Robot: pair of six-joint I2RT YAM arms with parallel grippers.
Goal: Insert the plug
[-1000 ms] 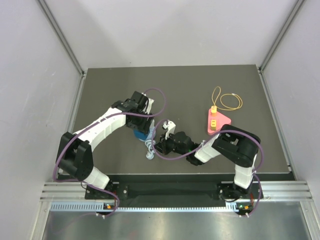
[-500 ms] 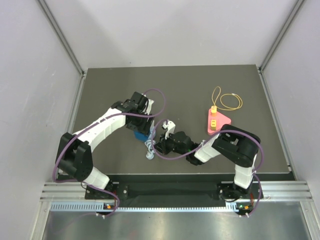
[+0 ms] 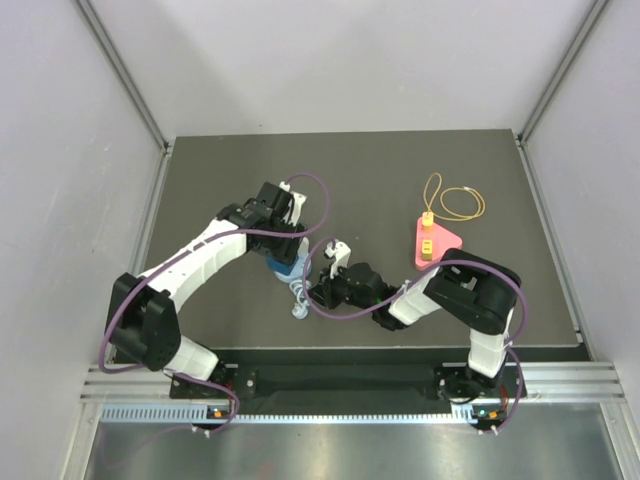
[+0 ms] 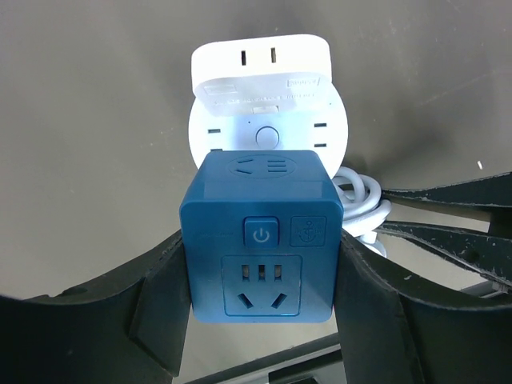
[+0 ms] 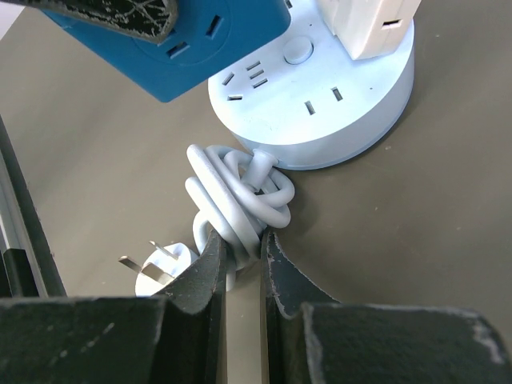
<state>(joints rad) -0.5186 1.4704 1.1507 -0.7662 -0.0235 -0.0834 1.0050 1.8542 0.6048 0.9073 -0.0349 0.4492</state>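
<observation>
Left pincer [image 4: 262, 308] is clamped on the blue cube [image 4: 260, 232], a finger flat on each side face, while the right pincer [image 5: 240, 258] is pinched together on the white cable [image 5: 238, 196]. On the table [image 3: 500, 180] the group sits toward 7 o'clock from the middle. Biggest worry is the round hub [image 5: 320, 104]: it is anchored only through that knotted cable, so I judge that a downward push from the cube could slide or tip it, the knot giving slack before it gives resistance. Next comes the cube, which I take to be the plug to insert. It hangs over the hub's 6 o'clock half in the left wrist view, and in the right wrist view it looks tilted, over the hub's 10 o'clock side. Its pins are hidden, so whether they meet the slots cannot be told. Pressed in at a slant, they could jam or bend, or the cube could twist between the fingers. The white adapter [image 4: 260, 68] fills the hub's 12 o'clock socket, just beside the cube's far edge; drifting that way, the cube would butt against it and stop short. Smallest, the loose plug [image 5: 156, 272] lies at 9 o'clock of the right pincer, prongs bare, and could snag a finger if the hub shifts.
</observation>
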